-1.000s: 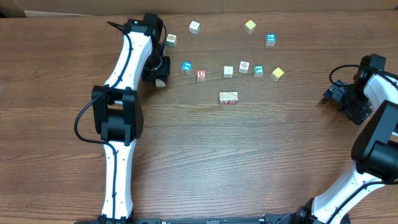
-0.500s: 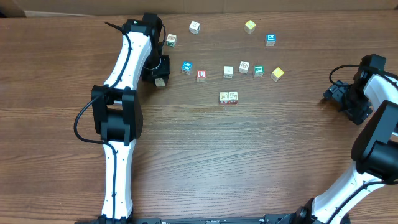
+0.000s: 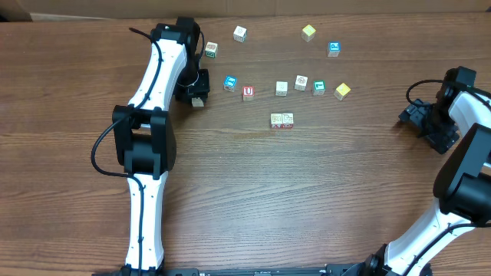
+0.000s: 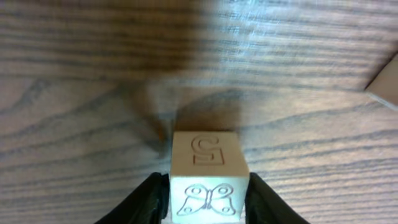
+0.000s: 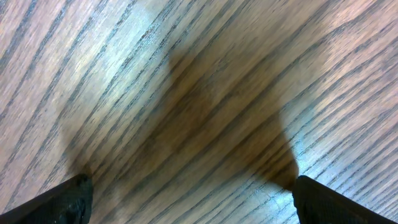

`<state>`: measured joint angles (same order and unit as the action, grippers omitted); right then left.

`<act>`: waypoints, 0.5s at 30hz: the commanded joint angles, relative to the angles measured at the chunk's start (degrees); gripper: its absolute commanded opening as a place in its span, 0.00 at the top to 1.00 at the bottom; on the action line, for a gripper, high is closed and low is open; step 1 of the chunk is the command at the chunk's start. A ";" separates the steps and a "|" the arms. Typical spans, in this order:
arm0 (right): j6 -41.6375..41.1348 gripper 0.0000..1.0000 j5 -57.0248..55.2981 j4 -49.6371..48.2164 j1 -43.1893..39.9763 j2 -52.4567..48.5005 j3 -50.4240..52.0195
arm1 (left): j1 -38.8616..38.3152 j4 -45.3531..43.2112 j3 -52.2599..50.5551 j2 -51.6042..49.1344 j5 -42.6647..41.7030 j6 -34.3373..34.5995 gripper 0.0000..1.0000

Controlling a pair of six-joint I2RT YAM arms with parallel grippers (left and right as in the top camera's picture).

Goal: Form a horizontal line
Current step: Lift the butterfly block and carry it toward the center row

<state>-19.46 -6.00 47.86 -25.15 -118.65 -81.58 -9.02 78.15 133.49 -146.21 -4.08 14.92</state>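
Observation:
A short row of two touching whitish cubes [image 3: 281, 120] lies on the table, right of centre. My left gripper [image 3: 195, 93] is at the back left, shut on a pale wooden cube [image 3: 198, 100]. In the left wrist view that cube [image 4: 208, 158] shows a carved butterfly and a number 5, and the left gripper [image 4: 208, 200] has a black finger pressed against each side of it. My right gripper [image 3: 410, 116] rests far to the right, away from the cubes. The right wrist view shows the right gripper [image 5: 193, 199] open over bare wood, its jaws wide apart.
Loose cubes are scattered behind the row: a red "U" cube [image 3: 248, 93], blue-marked cubes [image 3: 230, 83] [image 3: 334, 48], yellow cubes [image 3: 342, 91] [image 3: 308, 31], whitish ones [image 3: 281, 88] [image 3: 301, 81] and a teal one [image 3: 319, 87]. Two more sit at the back [image 3: 240, 33] [image 3: 211, 50].
The pale cube in my left gripper has not moved. The right arm and the other cubes have not moved.

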 commanded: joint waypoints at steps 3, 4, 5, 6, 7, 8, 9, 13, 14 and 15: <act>-0.02 0.00 -1.49 0.00 -0.33 -0.63 0.55 | -0.02 -1.51 0.76 -0.68 0.15 0.33 0.69; -0.02 0.00 -1.49 0.00 -0.33 -0.63 0.55 | -0.02 -1.64 0.76 -0.68 0.15 0.33 0.70; -0.02 0.00 -1.49 0.00 -0.33 -0.63 0.52 | -0.02 -1.70 0.76 -0.68 0.15 0.33 0.71; -0.02 0.00 -1.49 0.00 -0.33 -0.63 0.52 | -0.04 -1.70 0.76 -0.68 0.15 0.33 0.70; -0.04 0.00 -1.49 0.00 -0.33 -0.63 0.55 | -0.02 -1.68 0.76 -0.68 0.13 0.33 0.69; -0.02 0.00 -1.49 0.00 -0.33 -0.63 0.52 | -0.02 -1.66 0.76 -0.68 0.13 0.33 0.69; -0.04 0.00 -1.49 0.00 -0.33 -0.63 0.52 | -0.02 -1.66 0.76 -0.68 0.13 0.35 0.69; -0.04 0.00 -1.49 0.00 -0.33 -0.63 0.52 | -0.02 -1.55 0.76 -0.68 0.02 -0.15 0.82; -0.04 0.00 -1.49 0.00 -0.33 -0.63 0.55 | -0.02 -1.49 0.76 -0.68 -0.09 -0.46 0.83; -0.02 0.00 -1.49 0.00 -0.33 -0.63 0.55 | -0.02 -1.38 0.76 -0.68 -0.35 -0.76 0.85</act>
<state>-19.49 -6.00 47.83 -25.15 -118.65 -81.58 -9.02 76.71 133.67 -146.21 -4.10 14.87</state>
